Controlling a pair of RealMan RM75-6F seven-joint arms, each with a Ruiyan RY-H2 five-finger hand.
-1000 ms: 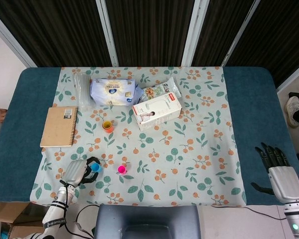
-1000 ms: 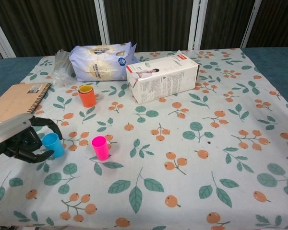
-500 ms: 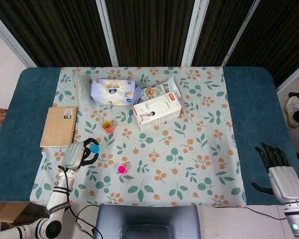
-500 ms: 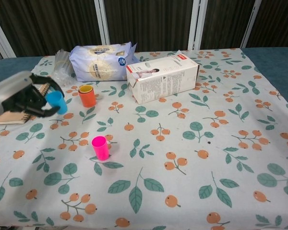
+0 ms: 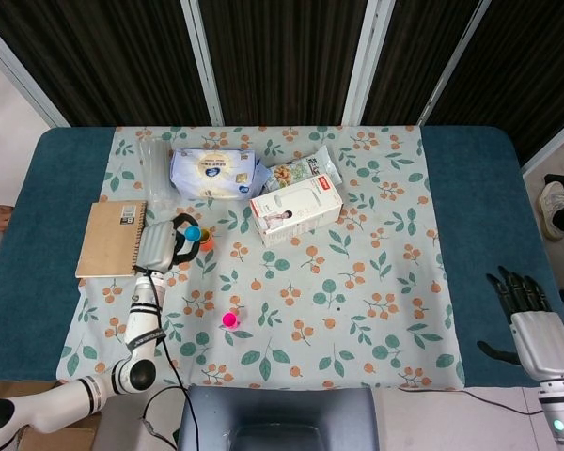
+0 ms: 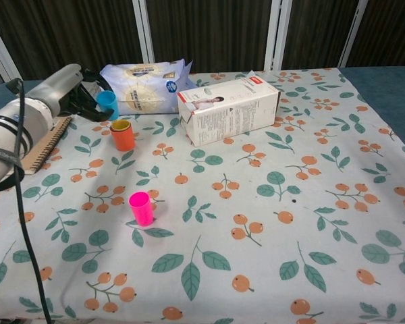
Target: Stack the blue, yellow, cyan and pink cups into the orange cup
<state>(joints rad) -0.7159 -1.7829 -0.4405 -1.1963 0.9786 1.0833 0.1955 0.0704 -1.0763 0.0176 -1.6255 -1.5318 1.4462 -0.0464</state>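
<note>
Left hand (image 6: pixel 81 94) grips the small cyan plastic cup (image 6: pixel 106 102) in the air just left of and above the orange cup (image 6: pixel 122 136) holding a yellow one; judged next: centre, lower, release; right hand (image 5: pixel 534 329) idle, fingers apart.

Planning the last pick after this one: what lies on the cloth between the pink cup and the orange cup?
Nothing: in the chest view only bare floral tablecloth lies between the pink cup and the orange cup.
</note>
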